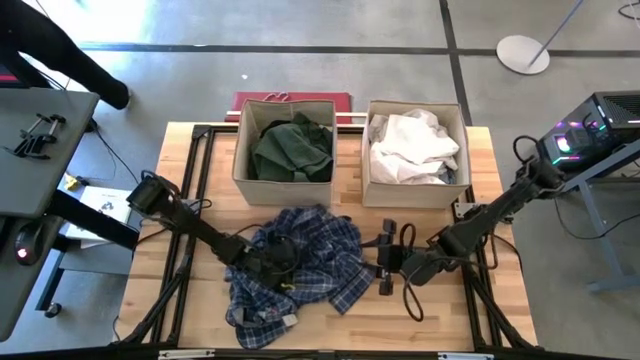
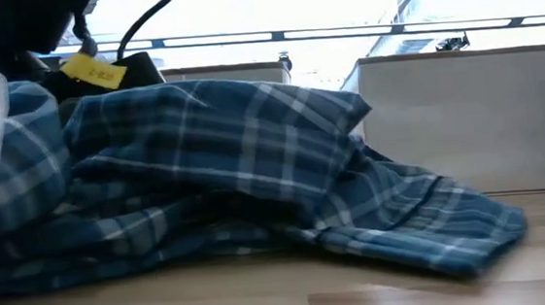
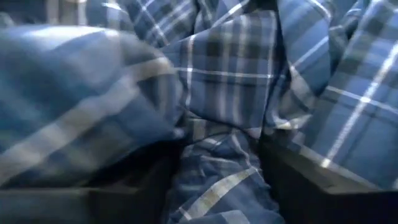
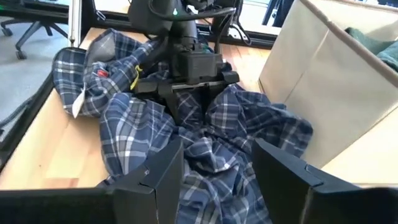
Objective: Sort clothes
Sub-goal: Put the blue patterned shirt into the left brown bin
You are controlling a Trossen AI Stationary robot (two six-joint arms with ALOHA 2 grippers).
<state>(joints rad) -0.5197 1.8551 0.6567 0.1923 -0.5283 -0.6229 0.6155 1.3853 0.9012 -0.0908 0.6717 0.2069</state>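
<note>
Your left claw (image 1: 268, 262) pinches a plaid shirt (image 1: 300, 262) fold for lifting; right claw (image 1: 388, 258) waits spread beside it.

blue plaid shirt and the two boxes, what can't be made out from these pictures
- Left gripper: high view shows it sunk in the blue plaid shirt; its wrist view is filled by blurred plaid, so the grip is unclear.
- Left box: anything beneath the dark green piece is covered.
- Right box: the white shirts hide what lies below.
- Low view: the shirt blocks the table behind.
</note>
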